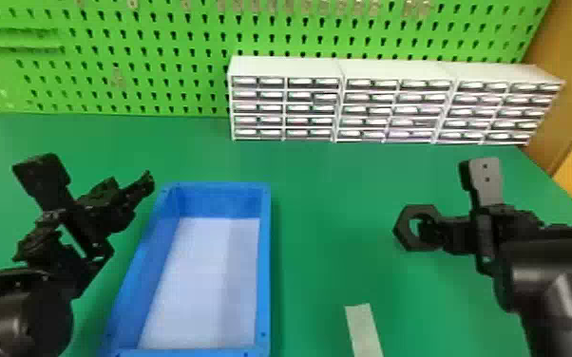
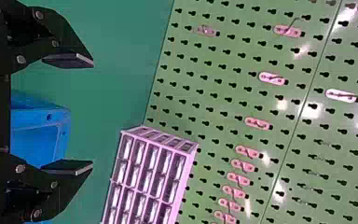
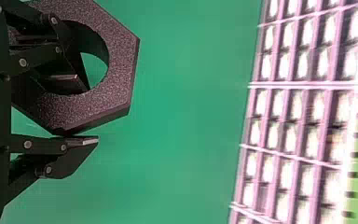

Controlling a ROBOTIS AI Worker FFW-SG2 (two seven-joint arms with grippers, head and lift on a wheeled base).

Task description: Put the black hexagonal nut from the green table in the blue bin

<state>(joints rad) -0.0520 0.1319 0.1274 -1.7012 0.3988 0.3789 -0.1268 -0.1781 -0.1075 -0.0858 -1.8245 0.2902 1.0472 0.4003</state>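
Currently, the task stood at about the halfway mark, by my estimate. Done: the black hexagonal nut (image 1: 404, 239) was in the grasp of the right end effector (image 3: 92, 113), one finger through its central hole and the other against its outer edge, so that the ring wall was clamped between them. It appeared to be raised off the green worktop (image 1: 332, 190). Outstanding: carry, lowering and release. The nut hung outside the blue bin (image 1: 263, 266), well apart from it; taking the nut as centre in the head view, the bin lay between eight and nine o'clock, the white drawer cabinets (image 1: 396, 71) at twelve, and a pale strip of tape (image 1: 365, 327) near seven.

Left end effector (image 2: 92, 113): fingers apart, nothing between them, located at roughly ten o'clock from the bin's middle. No role evident for it at this stage.

Remaining work, as judged: bring the nut across toward the bin, clear the near long wall, then part the fingers over the pale floor. Placement not yet achieved.
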